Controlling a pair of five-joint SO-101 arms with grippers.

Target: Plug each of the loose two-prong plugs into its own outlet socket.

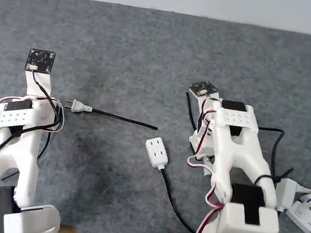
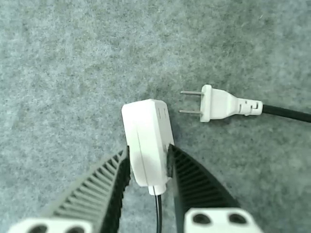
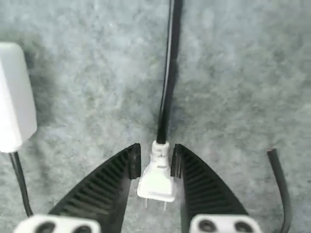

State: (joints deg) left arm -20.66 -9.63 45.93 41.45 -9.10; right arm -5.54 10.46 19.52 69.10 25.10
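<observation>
My left gripper (image 2: 148, 153) is shut on a white outlet socket (image 2: 146, 131), its slotted face turned to the right. A white two-prong plug (image 2: 218, 103) on a black cable lies on the carpet just beside it, prongs toward the socket. From above, that plug (image 1: 78, 106) lies right of the left arm (image 1: 20, 117). My right gripper (image 3: 155, 155) is part open around a second white plug (image 3: 158, 179), whose black cable (image 3: 167, 73) runs away from the wrist. Another white socket (image 3: 14, 116) lies beside it, in the middle of the carpet (image 1: 156, 152).
More white sockets and plugs with black cables (image 1: 304, 215) lie at the right edge beside the right arm (image 1: 232, 142). A loose cable end (image 3: 274, 158) lies near the right gripper. Open grey carpet (image 1: 143, 48) stretches toward the far wall.
</observation>
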